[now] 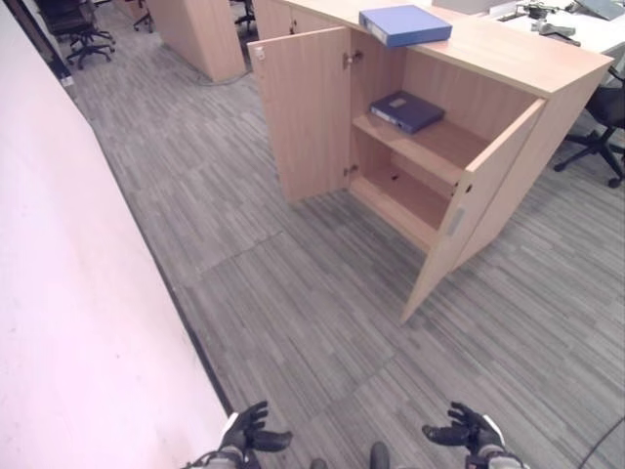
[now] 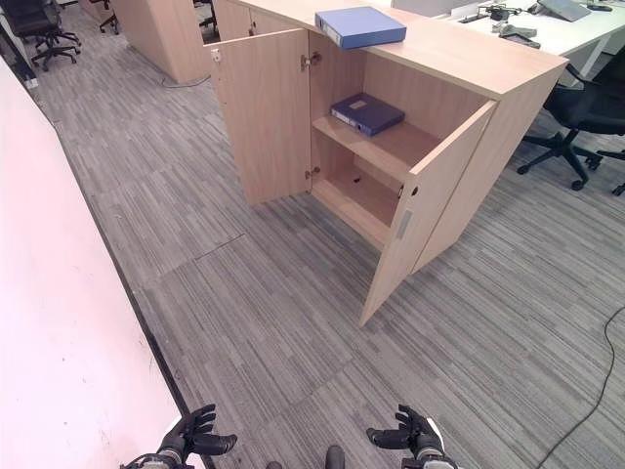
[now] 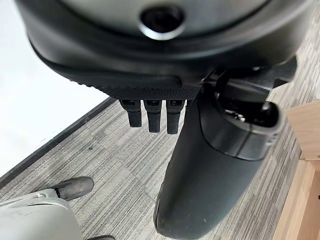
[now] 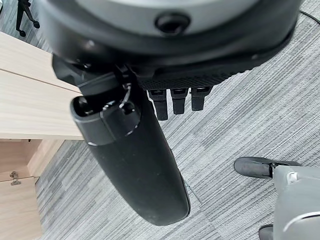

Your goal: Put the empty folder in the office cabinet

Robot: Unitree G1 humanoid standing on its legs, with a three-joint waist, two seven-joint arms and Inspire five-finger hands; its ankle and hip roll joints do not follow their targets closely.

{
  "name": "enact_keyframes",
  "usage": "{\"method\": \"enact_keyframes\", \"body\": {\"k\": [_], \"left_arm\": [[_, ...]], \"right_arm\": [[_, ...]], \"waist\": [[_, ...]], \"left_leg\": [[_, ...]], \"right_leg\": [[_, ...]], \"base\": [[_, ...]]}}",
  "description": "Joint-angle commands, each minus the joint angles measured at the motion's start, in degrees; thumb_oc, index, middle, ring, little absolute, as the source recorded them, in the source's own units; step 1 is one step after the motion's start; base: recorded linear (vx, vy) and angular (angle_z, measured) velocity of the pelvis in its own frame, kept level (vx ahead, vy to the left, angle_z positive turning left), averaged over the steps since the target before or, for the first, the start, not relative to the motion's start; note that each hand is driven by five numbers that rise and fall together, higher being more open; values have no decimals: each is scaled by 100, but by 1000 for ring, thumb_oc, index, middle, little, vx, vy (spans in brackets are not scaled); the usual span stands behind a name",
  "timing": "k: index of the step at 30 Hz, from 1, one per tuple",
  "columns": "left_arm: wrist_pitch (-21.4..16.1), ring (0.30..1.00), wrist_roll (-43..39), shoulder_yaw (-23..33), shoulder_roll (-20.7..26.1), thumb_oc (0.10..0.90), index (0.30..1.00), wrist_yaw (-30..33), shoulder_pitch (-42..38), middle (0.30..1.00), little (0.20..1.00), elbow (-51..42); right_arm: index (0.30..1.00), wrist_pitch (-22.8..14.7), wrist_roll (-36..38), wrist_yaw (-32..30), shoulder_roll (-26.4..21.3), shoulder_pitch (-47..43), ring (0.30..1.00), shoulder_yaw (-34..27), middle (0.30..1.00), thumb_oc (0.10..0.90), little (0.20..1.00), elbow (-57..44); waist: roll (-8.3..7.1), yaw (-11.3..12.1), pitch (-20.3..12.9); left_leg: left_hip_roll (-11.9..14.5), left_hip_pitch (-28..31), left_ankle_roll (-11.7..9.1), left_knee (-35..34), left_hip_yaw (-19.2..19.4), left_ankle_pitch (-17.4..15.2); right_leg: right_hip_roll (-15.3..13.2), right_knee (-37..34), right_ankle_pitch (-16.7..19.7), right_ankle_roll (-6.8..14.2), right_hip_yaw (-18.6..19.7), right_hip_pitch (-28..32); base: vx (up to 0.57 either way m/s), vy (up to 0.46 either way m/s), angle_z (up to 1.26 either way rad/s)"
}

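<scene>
A light wooden office cabinet (image 1: 508, 61) stands ahead with both doors swung open, the left door (image 1: 303, 112) and the right door (image 1: 469, 215). A dark blue folder (image 1: 407, 110) lies flat on its upper shelf. A lighter blue folder (image 1: 405, 24) lies on the cabinet's top. The lower shelf (image 1: 415, 191) looks bare. My left hand (image 1: 244, 430) and right hand (image 1: 467, 430) hang low near me, far from the cabinet, both open and holding nothing. In the wrist views the left hand (image 3: 210, 165) and the right hand (image 4: 135, 160) show over grey carpet.
A white wall (image 1: 68, 293) runs along my left. Black office chairs stand at the back left (image 1: 78, 29) and right (image 1: 605, 117). A desk (image 1: 596, 34) with small items lies behind the cabinet. Grey carpet (image 1: 293, 293) stretches between me and the cabinet.
</scene>
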Motion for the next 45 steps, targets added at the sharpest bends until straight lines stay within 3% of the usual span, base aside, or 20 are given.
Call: {"method": "enact_keyframes", "body": {"k": [1,21,33,35,38,40,43,44,45], "left_arm": [[-337,900,-131,-3,338,800,900,-116,-312,900,900,57],[-318,900,-242,22,313,800,900,-119,-370,900,900,254],[-288,900,-409,128,323,800,900,-104,-412,900,900,447],[-283,900,-475,140,354,800,900,-104,-415,900,900,422],[-276,900,-542,122,385,800,900,-126,-462,900,900,302],[-265,900,-536,45,382,800,900,-94,-606,900,900,281],[-280,900,-602,20,364,800,900,-71,-688,900,900,301],[-279,900,-606,7,342,800,900,-76,-674,900,900,298],[-279,900,-606,5,345,800,900,-75,-672,900,900,297]], "right_arm": [[900,-245,96,10,-161,-128,900,91,900,800,900,59],[900,-183,105,44,-149,-130,900,104,900,800,900,399],[900,-147,109,54,-182,-103,900,81,900,800,900,539],[900,-157,141,59,-199,-99,900,97,900,800,900,513],[900,-180,177,54,-238,-113,900,87,900,800,900,450],[900,-183,215,2,-279,-205,900,99,900,800,900,394],[900,-148,260,-11,-296,-250,900,78,900,800,900,415],[900,-128,268,-13,-316,-256,900,69,900,800,900,448],[900,-129,268,-13,-314,-254,900,68,900,800,900,449]], "waist": [[-217,143,-234],[-223,118,-239],[-189,108,-181],[-217,106,-96],[-257,125,63],[-347,147,263],[-374,188,316],[-413,311,315],[-428,315,317]], "left_leg": [[484,103,-481,-53,-251,-317],[557,100,-530,-53,-315,-278],[816,74,-685,41,-383,-180],[976,-152,-768,506,-414,-215],[975,-601,-832,1201,-527,-126],[947,-1313,-790,2313,-689,351],[783,-1761,-647,2463,-723,383],[597,-2131,-557,2142,-681,242],[581,-2123,-549,2155,-669,221]], "right_leg": [[-709,189,-519,836,293,301],[-617,287,-632,767,264,308],[-377,375,-778,608,305,286],[-254,499,-880,487,386,240],[-169,595,-930,377,389,212],[-116,737,-996,196,394,214],[-143,829,-1120,168,399,245],[-143,866,-1247,174,495,341],[-163,878,-1273,180,500,348]], "base": [[0,0,0],[1,-9,1],[13,-70,4],[-3,-134,0],[-73,-140,5],[-1,-147,11],[131,-52,15],[174,13,-2],[351,50,3]]}}
